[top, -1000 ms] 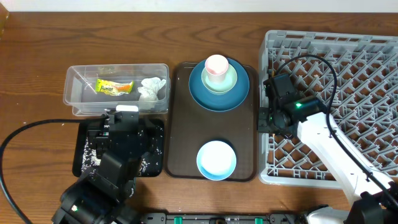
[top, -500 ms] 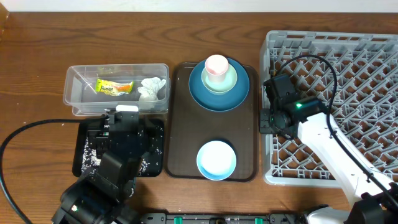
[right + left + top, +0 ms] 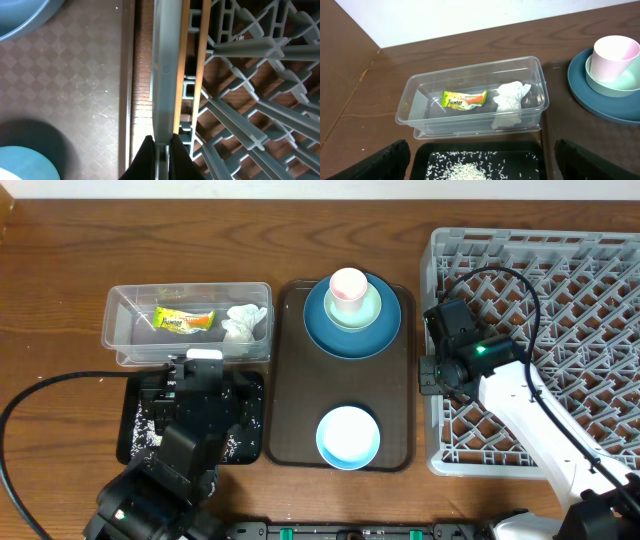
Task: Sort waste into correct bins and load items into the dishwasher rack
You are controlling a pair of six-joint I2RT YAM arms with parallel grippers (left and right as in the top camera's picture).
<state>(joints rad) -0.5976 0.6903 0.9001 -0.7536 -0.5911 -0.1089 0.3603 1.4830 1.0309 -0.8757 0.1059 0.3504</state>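
Since a second ago the dishwasher rack (image 3: 560,310) has slid a little toward the right of the overhead frame. Its lower-left corner now sits further from the brown serving tray (image 3: 300,390), with more bare surface (image 3: 60,300) between them. The right gripper has moved with it; nothing else has moved.

The right gripper (image 3: 430,375) sits at the rack's left wall, mid-height in the frame. In the right wrist view its fingers (image 3: 146,156) are drawn almost together at the bottom edge, astride the grey rim. The two wooden chopsticks (image 3: 180,65) run up the frame just beside that rim, inside the rack. Whether the fingers pinch the rim, a chopstick end or nothing cannot be told.

The left gripper (image 3: 490,160) is spread wide and holds nothing. It hangs over the black tray (image 3: 135,435) at the lower left, where the rice grains (image 3: 465,172) lie scattered.

Just above that tray, the clear tub (image 3: 125,330) holds the snack wrapper (image 3: 184,320) and, to its right, the crumpled tissue (image 3: 243,321).

On the brown tray:
- At the upper end, the pink cup (image 3: 347,285) stands in the mint-green bowl (image 3: 370,305), which sits on the dark blue plate (image 3: 320,330).
- At the lower end, the pale blue-white bowl (image 3: 348,436) stands alone.
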